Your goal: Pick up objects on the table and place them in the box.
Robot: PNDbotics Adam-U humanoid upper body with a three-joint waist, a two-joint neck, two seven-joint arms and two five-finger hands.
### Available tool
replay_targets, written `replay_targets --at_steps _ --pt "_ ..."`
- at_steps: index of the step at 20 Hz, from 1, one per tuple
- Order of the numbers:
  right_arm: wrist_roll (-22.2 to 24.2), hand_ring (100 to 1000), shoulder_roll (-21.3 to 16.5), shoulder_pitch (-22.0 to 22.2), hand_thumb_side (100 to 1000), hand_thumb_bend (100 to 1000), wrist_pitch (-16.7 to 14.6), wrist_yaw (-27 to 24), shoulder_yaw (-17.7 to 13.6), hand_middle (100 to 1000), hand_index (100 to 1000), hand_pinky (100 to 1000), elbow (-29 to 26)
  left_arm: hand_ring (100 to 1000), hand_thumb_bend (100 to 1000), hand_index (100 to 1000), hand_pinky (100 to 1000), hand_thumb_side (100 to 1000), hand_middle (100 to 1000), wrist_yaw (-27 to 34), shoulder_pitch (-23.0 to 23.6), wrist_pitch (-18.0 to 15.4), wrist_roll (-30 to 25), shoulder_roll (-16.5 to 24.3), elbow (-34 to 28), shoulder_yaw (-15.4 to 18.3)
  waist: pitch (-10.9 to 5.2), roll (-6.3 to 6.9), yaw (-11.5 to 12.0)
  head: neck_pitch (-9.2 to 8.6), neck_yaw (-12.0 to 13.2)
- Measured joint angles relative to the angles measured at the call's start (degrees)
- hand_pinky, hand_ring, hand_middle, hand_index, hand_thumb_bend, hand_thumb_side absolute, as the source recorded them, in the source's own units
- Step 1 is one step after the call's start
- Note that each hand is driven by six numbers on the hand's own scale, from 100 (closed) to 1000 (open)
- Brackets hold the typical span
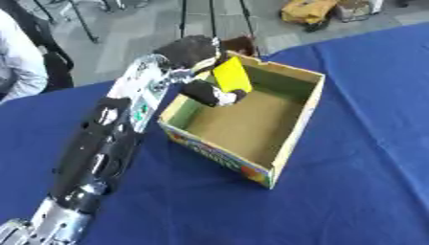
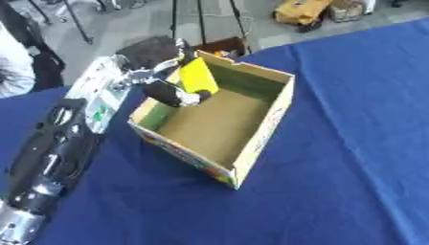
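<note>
Now left robot hand (image 1: 204,91) pinches yellow object (image 1: 232,74) over box (image 1: 295,125).

Grey floor (image 1: 142,28) behind blue-clothed table (image 1: 360,158); black stand legs (image 1: 80,19), yellow bag (image 1: 308,10) at far edge.

Yellow object (image 1: 232,74) partly behind robot hand (image 1: 201,88)

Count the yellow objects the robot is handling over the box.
1: a yellow object, held by the left hand above the box at its far-left corner. Others may be hidden.
</note>
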Motion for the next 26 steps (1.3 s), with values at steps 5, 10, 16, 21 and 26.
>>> replay_targets --at_steps 5,10,16,21,26 --pt "0.1 783 0.0 0.0 525 100 0.0 0.0 0.0 572 806 799 0.0 240 100 502 100 525 368 0.1 0.5 -1.7 1.0 -0.9 1.5 -0.7 0.08 0.0 0.0 -0.27 0.0" --pt "0.3 784 0.2 0.0 526 100 0.1 0.0 0.0 569 807 799 0.0 243 100 502 100 531 370 -0.4 0.7 -3.0 0.6 -1.9 3.3 -1.3 0.27 0.0 -0.3 -0.48 0.2" --pt "0.5 784 0.5 0.1 527 100 0.2 -0.4 0.0 568 807 799 0.0 252 100 517 100 586 375 0.2 0.7 -4.5 -1.5 -2.6 5.7 -1.7 0.43 0.0 -0.4 -0.48 0.2" --pt "0.6 783 0.5 0.3 527 100 0.3 -0.5 0.0 568 807 799 0.0 360 100 636 100 834 447 1.7 0.8 -5.5 -4.3 -2.8 6.7 -2.0 0.43 0.0 -0.4 -0.48 0.2" --pt "0.7 783 0.5 0.5 528 100 0.3 -0.7 0.0 567 807 799 0.0 449 100 839 104 1000 543 0.9 0.9 -6.8 -6.3 -2.8 6.5 -2.3 0.43 0.0 -0.2 -0.48 0.2"
